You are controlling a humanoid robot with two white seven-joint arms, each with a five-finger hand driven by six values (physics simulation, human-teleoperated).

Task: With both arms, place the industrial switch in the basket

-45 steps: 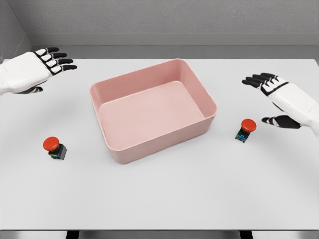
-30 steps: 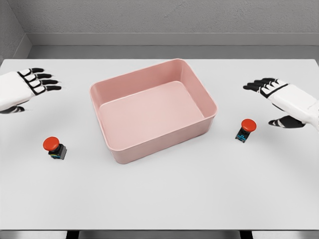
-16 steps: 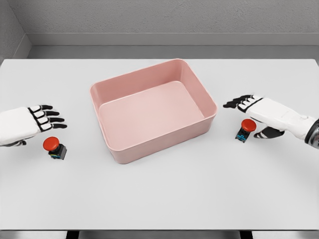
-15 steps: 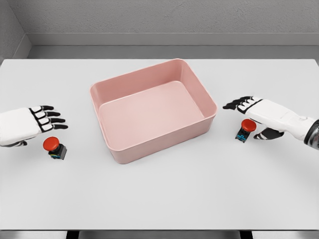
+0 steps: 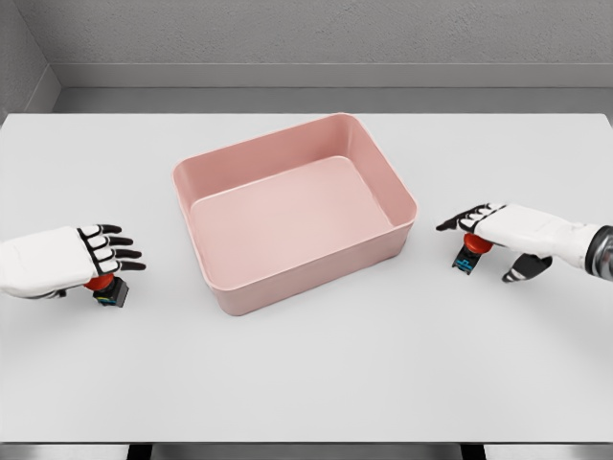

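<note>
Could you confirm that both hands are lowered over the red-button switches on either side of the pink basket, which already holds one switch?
Not quite: the head view shows the pink basket holding nothing. Each switch sits on the table under the left hand and right hand.

Bare simulated test bench, not a lived-in room: flat white table [image 5: 306,383], plain grey wall [image 5: 316,34] behind with a pale ledge [image 5: 316,77], smooth rendered surfaces, even lighting, only a pink basket [image 5: 402,206] as furnishing.
</note>
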